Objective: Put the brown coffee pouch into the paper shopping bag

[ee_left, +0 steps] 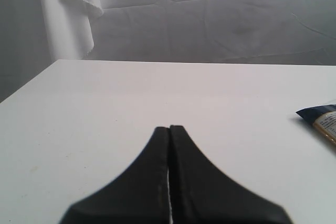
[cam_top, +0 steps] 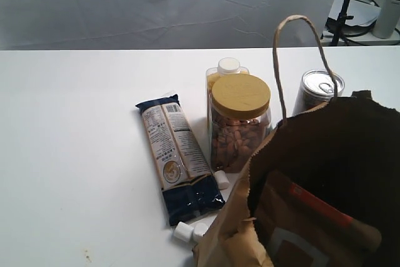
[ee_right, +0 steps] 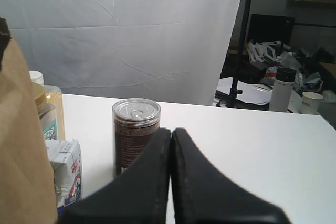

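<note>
The paper shopping bag [cam_top: 228, 242] stands at the front right in the exterior view, its mouth open and its cord handle [cam_top: 299, 20] upright. The brown coffee pouch [cam_top: 306, 223] lies inside the bag, showing its orange strip and white square label. Neither gripper appears in the exterior view. My left gripper [ee_left: 169, 128] is shut and empty over bare white table. My right gripper [ee_right: 171, 129] is also shut and empty, with the bag's wall [ee_right: 21, 145] off to one side of it.
A dark blue flat packet [cam_top: 178, 154] lies left of the bag. A nut jar with a wooden lid [cam_top: 239, 123], a white-capped bottle [cam_top: 228, 67] and a pull-tab can [cam_top: 319, 89] stand behind. A white carton [ee_right: 65, 169] sits by the bag.
</note>
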Controlling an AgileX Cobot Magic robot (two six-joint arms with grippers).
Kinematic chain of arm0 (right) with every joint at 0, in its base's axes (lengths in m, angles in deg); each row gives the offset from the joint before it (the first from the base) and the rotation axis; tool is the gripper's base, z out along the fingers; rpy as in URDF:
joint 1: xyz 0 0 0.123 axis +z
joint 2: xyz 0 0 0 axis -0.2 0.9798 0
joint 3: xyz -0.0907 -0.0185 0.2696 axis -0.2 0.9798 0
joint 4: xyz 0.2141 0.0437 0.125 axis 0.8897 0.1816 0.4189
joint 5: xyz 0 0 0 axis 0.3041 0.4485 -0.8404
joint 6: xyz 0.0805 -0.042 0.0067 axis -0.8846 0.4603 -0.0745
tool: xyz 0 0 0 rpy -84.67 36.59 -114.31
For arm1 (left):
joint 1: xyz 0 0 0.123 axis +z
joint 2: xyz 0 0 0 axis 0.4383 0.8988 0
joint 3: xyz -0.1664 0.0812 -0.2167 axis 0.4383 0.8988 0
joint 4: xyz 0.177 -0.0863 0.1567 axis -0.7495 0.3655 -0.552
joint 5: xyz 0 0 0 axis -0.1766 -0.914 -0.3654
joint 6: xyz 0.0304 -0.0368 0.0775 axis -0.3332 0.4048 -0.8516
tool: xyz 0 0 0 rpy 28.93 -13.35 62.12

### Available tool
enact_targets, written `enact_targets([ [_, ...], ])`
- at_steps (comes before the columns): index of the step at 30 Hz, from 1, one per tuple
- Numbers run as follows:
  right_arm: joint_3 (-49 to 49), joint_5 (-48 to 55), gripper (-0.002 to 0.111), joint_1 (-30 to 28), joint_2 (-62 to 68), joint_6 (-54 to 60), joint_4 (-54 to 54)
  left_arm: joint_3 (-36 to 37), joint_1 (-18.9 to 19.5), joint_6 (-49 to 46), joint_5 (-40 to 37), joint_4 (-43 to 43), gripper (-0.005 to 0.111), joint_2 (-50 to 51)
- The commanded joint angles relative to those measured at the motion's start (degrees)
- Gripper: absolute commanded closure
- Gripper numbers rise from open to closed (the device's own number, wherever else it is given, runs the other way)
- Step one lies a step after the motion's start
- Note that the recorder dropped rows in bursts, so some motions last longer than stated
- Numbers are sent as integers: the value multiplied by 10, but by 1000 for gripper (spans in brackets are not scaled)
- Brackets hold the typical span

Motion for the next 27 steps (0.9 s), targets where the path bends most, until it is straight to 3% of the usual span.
enact_targets([
  [1,4,11,108,-2,-2,3,-11,2,2,1,3,-3,107,-2],
  [7,4,11,108,-4,-2,3,-11,2,2,1,3,-3,107,-2],
  [18,4,11,108,-63,-2,3,-11,2,2,1,3,-3,107,-2],
  [27,4,11,108,-65,-2,3,-11,2,2,1,3,-3,107,-2],
])
